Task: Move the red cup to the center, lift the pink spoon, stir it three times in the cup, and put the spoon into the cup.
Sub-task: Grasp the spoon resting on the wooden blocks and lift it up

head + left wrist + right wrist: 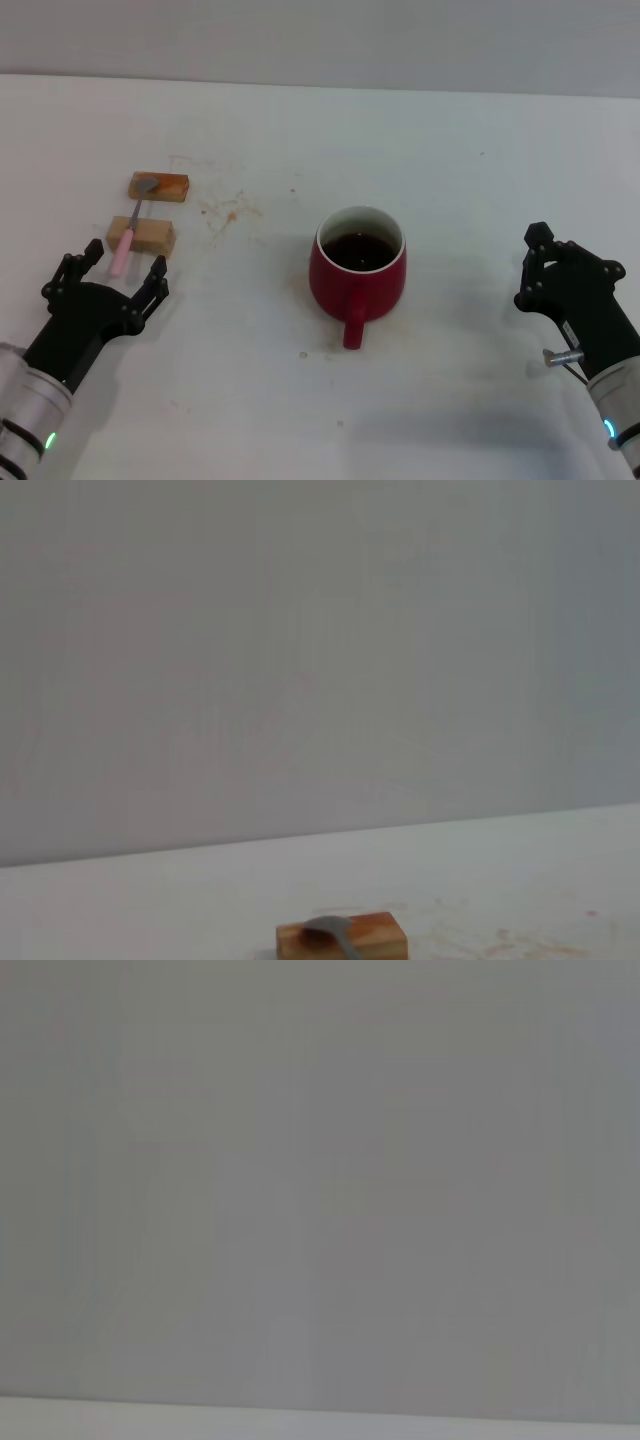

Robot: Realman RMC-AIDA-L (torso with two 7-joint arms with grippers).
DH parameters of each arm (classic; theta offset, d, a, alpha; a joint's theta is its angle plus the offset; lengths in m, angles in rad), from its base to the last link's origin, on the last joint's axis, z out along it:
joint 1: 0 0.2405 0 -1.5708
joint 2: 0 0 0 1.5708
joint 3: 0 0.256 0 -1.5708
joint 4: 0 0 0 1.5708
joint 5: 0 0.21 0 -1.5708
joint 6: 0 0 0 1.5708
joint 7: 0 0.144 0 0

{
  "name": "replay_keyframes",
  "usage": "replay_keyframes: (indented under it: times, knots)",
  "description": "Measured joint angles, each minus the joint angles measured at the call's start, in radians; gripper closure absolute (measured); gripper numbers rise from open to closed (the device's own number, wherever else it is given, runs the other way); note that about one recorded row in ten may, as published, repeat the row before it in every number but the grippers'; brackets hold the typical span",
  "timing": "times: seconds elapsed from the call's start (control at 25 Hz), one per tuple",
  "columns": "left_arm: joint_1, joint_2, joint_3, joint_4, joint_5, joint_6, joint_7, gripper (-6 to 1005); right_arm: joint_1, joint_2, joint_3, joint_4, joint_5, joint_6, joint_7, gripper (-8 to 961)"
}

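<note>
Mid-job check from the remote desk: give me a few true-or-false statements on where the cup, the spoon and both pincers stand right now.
1. The pink spoon lies across two tan blocks. True.
2. The red cup is empty. False: dark liquid fills it.
3. The left pincer grips the spoon. False: it is open, near the handle end without touching it.
4. The cup's handle points toward the robot. True.
5. The right pincer touches the cup. False: it sits apart, to the cup's right, holding nothing.
</note>
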Motion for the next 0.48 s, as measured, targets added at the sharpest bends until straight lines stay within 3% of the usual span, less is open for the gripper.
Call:
replay_keyframes:
  times: [0.48]
  knots:
    - [-0.018, 0.0, 0.0, 0.001, -0.002, -0.025, 0.0, 208, -0.002, -0.001, 0.0, 0.0, -0.007, -0.009, -0.001, 953]
